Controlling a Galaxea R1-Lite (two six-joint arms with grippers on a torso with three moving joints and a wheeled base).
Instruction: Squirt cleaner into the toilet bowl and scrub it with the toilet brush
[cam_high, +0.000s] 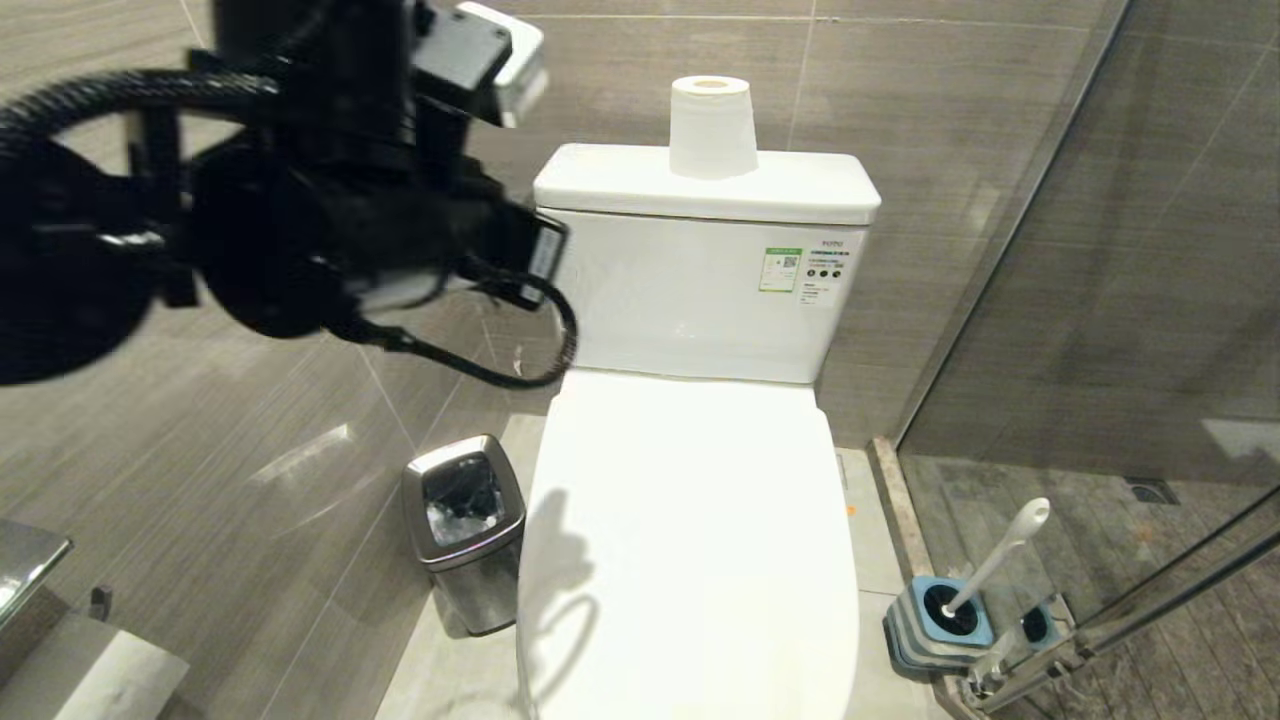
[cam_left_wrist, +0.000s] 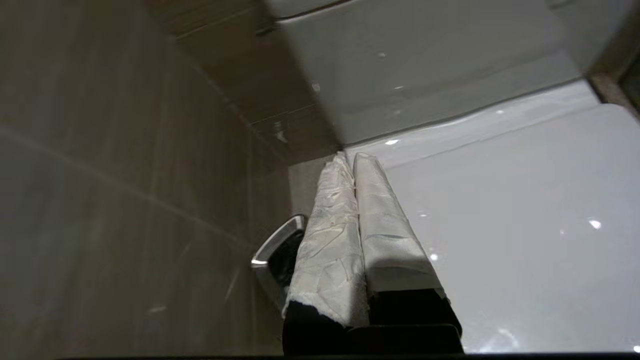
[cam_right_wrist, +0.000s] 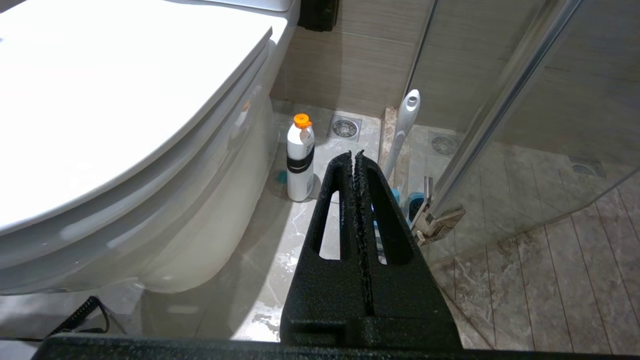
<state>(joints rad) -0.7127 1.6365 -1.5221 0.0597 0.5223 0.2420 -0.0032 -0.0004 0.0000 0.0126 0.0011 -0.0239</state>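
Note:
The toilet bowl (cam_right_wrist: 200, 225) shows only its white outer ceramic. Its inside is hidden under the shut white lid (cam_high: 690, 520). The toilet brush (cam_high: 1000, 560) stands tilted in its blue-and-grey holder (cam_high: 940, 615) on the floor right of the toilet, its white handle (cam_right_wrist: 402, 130) free. A white bottle with an orange cap (cam_right_wrist: 300, 160) stands on the floor beside the bowl, a small teal spot next to it. My left arm (cam_high: 330, 200) is raised at the upper left. Its white-wrapped left gripper (cam_left_wrist: 354, 156) is shut on nothing above the lid's back left edge. My right gripper (cam_right_wrist: 354, 154) hangs shut and empty, low beside the bowl.
A square steel bin (cam_high: 465, 525) stands left of the toilet. A toilet paper roll (cam_high: 711, 125) sits on the cistern. The glass shower door (cam_high: 1100, 300) and its metal hinge (cam_right_wrist: 440, 225) close off the right. A floor drain (cam_right_wrist: 345, 128) lies behind the bottle.

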